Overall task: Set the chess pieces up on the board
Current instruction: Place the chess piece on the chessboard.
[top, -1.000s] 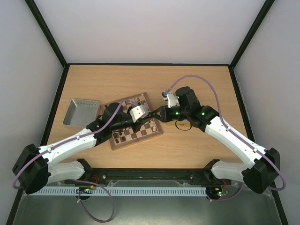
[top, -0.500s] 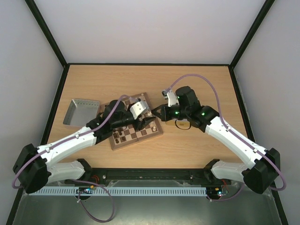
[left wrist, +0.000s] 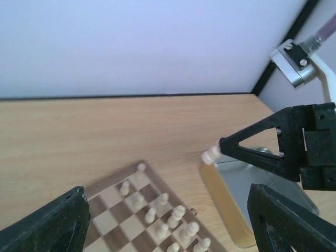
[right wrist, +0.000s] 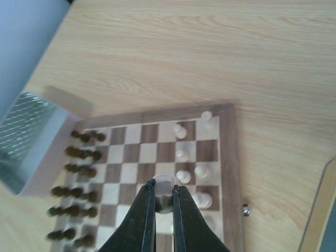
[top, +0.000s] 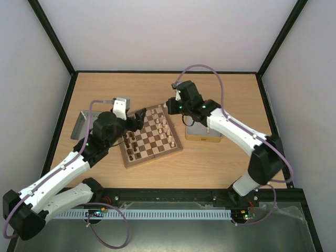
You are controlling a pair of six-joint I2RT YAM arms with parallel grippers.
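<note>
The board (top: 179,147) lies mid-table, turned a little. Dark chess pieces (top: 131,147) crowd its left side and cream ones (top: 166,128) stand on its right. My right gripper (top: 170,106) hangs over the board's far right part, shut on a cream piece (right wrist: 164,184) that shows between its fingers (right wrist: 144,210). The left wrist view shows the same piece (left wrist: 211,155) at that gripper's tip. My left gripper (top: 138,118) is open at the board's far left corner, nothing between its fingers (left wrist: 52,223). Below it stand cream pieces (left wrist: 178,215).
A shiny metal tin (top: 83,126) sits left of the board and a second tin (top: 201,135) just right of it, under my right arm. In the right wrist view the left tin (right wrist: 26,142) borders the dark pieces (right wrist: 79,173), and a small metal clasp (right wrist: 245,210) sticks out of the board's edge.
My left arm has drawn back off the board towards the left and its gripper has opened. My right arm has swung from beside my left gripper at the board's right edge to above the board's far right part.
</note>
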